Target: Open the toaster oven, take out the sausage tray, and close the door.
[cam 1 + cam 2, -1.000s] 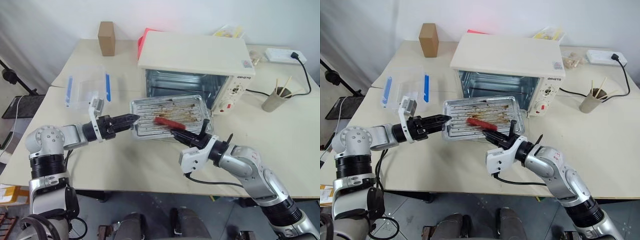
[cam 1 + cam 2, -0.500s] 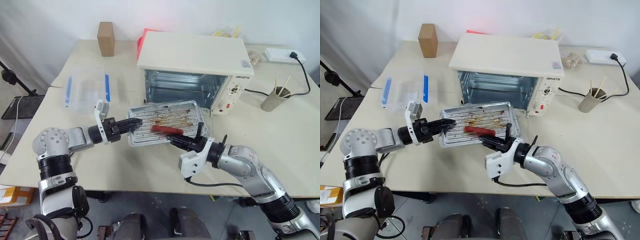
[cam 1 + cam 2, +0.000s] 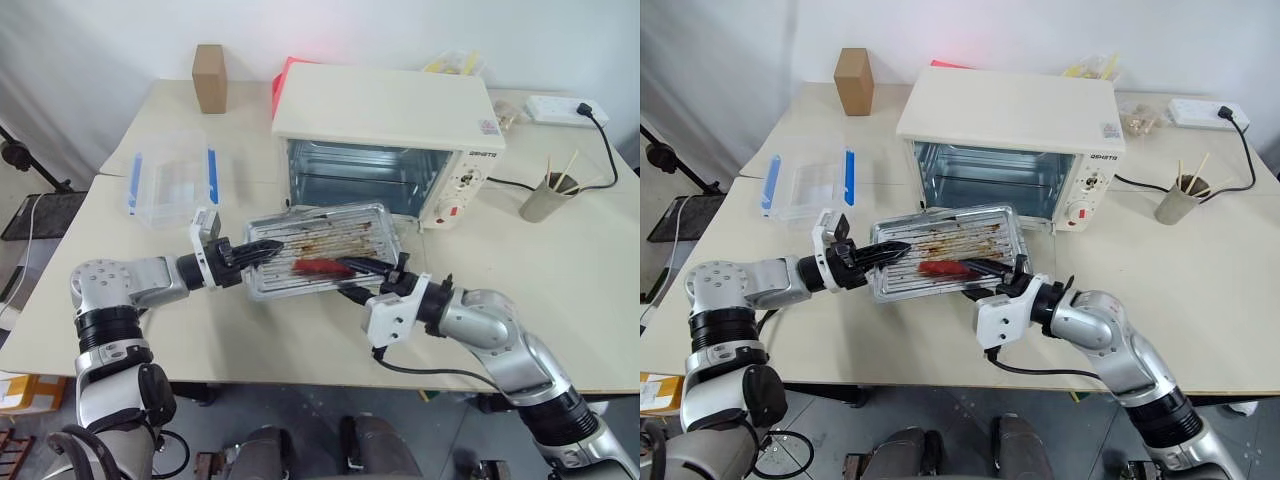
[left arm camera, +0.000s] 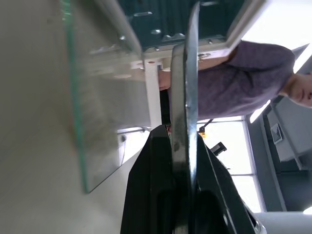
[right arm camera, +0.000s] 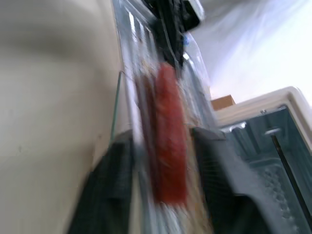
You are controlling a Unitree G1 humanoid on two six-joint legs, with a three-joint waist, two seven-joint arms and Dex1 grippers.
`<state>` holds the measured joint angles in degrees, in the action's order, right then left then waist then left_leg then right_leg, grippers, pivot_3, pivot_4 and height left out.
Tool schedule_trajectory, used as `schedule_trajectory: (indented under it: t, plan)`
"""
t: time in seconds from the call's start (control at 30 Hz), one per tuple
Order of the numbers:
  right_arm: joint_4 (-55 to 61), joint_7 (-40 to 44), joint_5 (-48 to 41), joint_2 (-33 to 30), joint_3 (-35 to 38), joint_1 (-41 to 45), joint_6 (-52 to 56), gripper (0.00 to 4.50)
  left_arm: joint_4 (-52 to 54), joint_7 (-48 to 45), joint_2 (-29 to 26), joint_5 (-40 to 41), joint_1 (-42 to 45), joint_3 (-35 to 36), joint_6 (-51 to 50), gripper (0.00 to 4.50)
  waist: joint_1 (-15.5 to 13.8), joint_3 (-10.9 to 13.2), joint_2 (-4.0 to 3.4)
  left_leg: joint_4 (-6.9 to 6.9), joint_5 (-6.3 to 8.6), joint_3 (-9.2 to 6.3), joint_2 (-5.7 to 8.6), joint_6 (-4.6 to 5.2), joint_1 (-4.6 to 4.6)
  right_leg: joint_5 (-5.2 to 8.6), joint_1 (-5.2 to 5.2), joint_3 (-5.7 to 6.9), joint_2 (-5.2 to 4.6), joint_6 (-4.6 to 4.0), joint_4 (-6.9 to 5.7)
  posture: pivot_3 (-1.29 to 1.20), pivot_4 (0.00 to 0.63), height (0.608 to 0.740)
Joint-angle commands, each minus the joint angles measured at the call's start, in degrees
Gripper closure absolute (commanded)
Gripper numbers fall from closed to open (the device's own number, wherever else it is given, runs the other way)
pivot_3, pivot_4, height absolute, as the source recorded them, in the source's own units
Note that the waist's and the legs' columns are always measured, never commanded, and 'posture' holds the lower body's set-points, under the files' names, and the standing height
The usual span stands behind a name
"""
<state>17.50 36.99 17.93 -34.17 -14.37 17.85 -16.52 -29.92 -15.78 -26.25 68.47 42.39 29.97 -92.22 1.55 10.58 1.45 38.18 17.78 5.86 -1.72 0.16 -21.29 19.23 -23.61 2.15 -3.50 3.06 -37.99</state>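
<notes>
**Ana:** Handover, by the look of it. A second ago the left gripper (image 3: 268, 246) hung wide beside the sausage tray (image 3: 318, 250); now its two black fingers are pinched hard onto the tray's left rim. The left wrist view has the metal edge clamped between them.

**Ben:** And the right gripper (image 3: 372, 270)? It was the one carrying the tray.

**Ana:** It was clamped on the near right rim. Now its fingers have spread apart, one over the tray and one under, as the right wrist view shows with the red sausage (image 5: 168, 134) between them. I judge it is letting go, though whether a finger is still touching the metal I cannot tell.

**Ben:** So where is the tray?

**Ana:** Out of the toaster oven (image 3: 385, 140), held level just above the dropped door (image 3: 410, 235) and the table (image 3: 560, 290), in front of the open cavity. Removal looks done; the tray needs setting down and the door is not yet closed.

**Ben:** Arm poses?

**Ana:** The left forearm reaches in from the left, about level, pointing at the tray's left end. The right reaches from the near right, also about level, angled toward the tray's front right corner. With one corner grip, the tray could tip.
</notes>
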Motion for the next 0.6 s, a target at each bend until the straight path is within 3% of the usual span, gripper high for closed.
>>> schedule_trajectory:
  t: [0.03,0.27,0.3,0.37,0.47,0.6]
  plan:
    - [1.1,1.3,-8.6,-1.4,4.3,-4.4,-1.7,1.35,-0.6,2.8,-3.5,8.2,-2.4,2.1,-0.3,4.5,0.0,0.0,0.01,-0.01,0.0,-0.03,-0.01,0.0,0.01,0.0,0.02,0.03,0.0,0.0,0.0,0.0,0.15,0.74]
    - [-3.0,1.8,-22.7,-2.6,16.0,-12.7,-0.5,1.35,2.9,6.5,-11.3,24.0,-13.9,2.7,-0.3,4.5,0.1,0.0,0.01,-0.07,0.01,-0.05,-0.03,-0.04,0.08,0.01,0.05,0.0,-0.03,-0.02,0.04,0.0,0.15,0.74]
    - [-4.1,1.5,-25.1,-2.0,17.9,-12.9,0.7,1.53,3.7,7.4,-11.8,25.8,-15.7,3.6,0.1,4.5,0.1,0.0,0.01,-0.05,0.01,-0.08,-0.02,-0.04,0.11,0.02,0.12,0.01,-0.04,-0.03,0.05,0.0,0.15,0.74]
    - [-5.6,3.4,-31.7,-1.7,20.3,-13.0,5.0,1.95,6.0,10.4,-12.4,31.3,-20.4,5.4,3.0,4.5,0.0,0.0,0.03,-0.04,0.0,-0.14,0.0,-0.04,0.16,0.02,0.22,0.03,-0.08,-0.04,0.07,0.0,0.15,0.74]
    - [-10.4,8.7,-36.0,-3.3,21.4,-12.7,7.4,3.01,11.8,17.0,-11.6,41.6,-29.3,7.4,11.5,4.5,0.1,0.0,0.04,-0.09,0.01,-0.3,0.01,-0.03,0.15,0.02,0.24,0.12,-0.14,-0.04,0.08,0.0,0.15,0.74]
    - [-15.3,12.6,-37.5,-4.6,22.2,-11.8,8.9,4.43,17.3,20.3,-8.8,44.5,-35.0,9.8,17.9,4.5,0.0,0.0,0.04,-0.14,0.02,-0.35,0.01,-0.02,0.12,0.05,0.23,0.19,-0.15,-0.09,0.13,0.0,0.15,0.74]
